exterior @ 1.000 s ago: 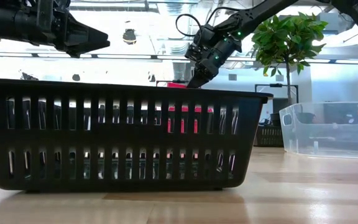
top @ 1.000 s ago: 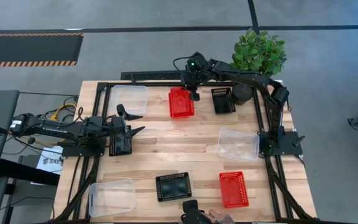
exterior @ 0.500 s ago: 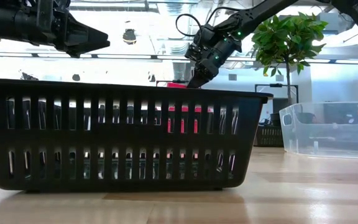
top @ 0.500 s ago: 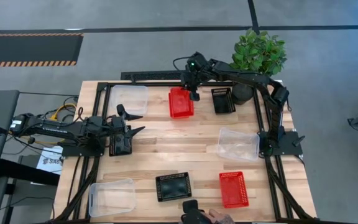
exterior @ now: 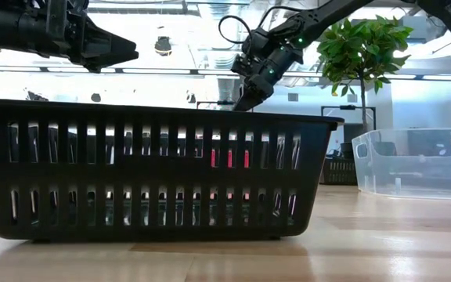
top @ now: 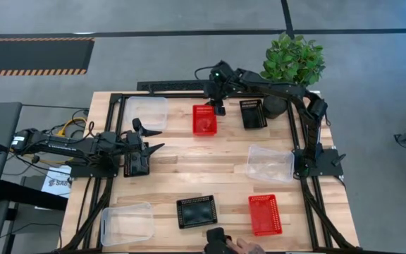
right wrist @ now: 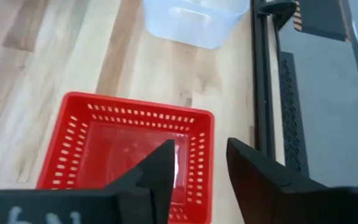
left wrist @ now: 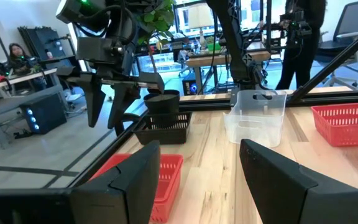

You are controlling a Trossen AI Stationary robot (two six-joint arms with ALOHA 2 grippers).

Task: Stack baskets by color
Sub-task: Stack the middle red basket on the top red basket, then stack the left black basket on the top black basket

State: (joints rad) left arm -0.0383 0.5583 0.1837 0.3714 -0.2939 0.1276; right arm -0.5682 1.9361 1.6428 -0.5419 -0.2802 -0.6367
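Note:
A red basket (top: 204, 119) (right wrist: 129, 149) sits upright on its base at the table's far middle. My right gripper (top: 219, 109) (right wrist: 199, 168) hangs open just above that basket's far right corner and touches nothing. Beside it to the right is a black basket (top: 252, 113), and to the left a clear basket (top: 146, 111). More baskets lie nearer: clear (top: 270, 162), red (top: 265, 214), black (top: 197, 211), clear (top: 127, 224). My left gripper (top: 151, 138) (left wrist: 197, 177) waits open and level over the table's left side.
A potted plant (top: 294, 60) stands past the far right corner. A black frame rail (top: 175, 86) runs along the far edge. A person's hand (top: 242, 245) shows at the near edge. Bare wood lies in the table's middle (top: 203, 166).
My right gripper has opened and let go of the red basket. The basket, held raised at its far edge before, has dropped flat onto the table under the gripper. The arm itself has hardly moved.

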